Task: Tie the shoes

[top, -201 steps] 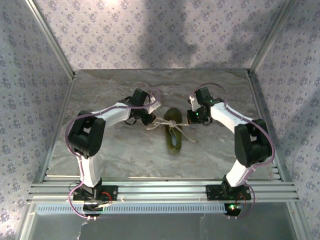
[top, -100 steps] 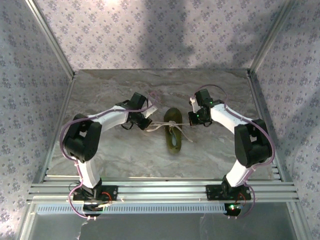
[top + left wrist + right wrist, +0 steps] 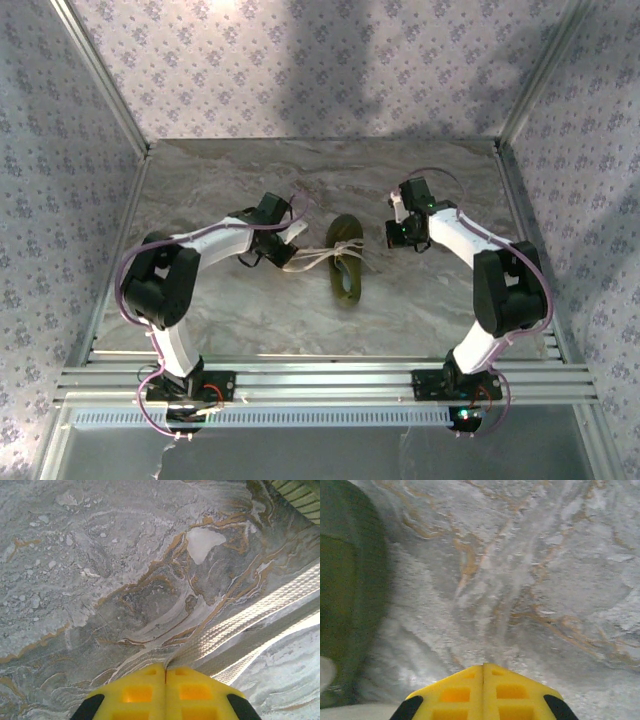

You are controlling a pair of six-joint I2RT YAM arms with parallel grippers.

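Your left arm is folded with its elbow out toward 9 o'clock and its forearm reaching in toward table centre. The left gripper (image 3: pixel 285 257) sits low just beside the shoe (image 3: pixel 347 270), on its 9 o'clock side. In the left wrist view its yellow fingertips (image 3: pixel 135 692) are clamped on the flat whitish lace (image 3: pixel 250 625), which leaves the seam and runs off toward 2 o'clock. From above, that lace runs fairly straight from the gripper across to the shoe's middle. Your right arm mirrors this: elbow out at 3 o'clock, forearm angled in. The right gripper (image 3: pixel 393 237) is near the shoe at about 2 o'clock but not touching it. Its fingertips (image 3: pixel 515 692) are pressed together, and I see nothing between them. The olive side of the shoe sits at the left edge of the right wrist view. The shoe lies near the centre of the marble table (image 3: pixel 230 310), long axis running 12 to 6. There's open surface all round it, most of it toward 12 and 6. The patterned walls (image 3: pixel 300 70) and metal corner posts (image 3: pixel 100 75) box in the 9, 12 and 3 o'clock sides. The aluminium rail (image 3: pixel 320 378) closes off 6 o'clock. Between the grippers there's the shoe and the lace.
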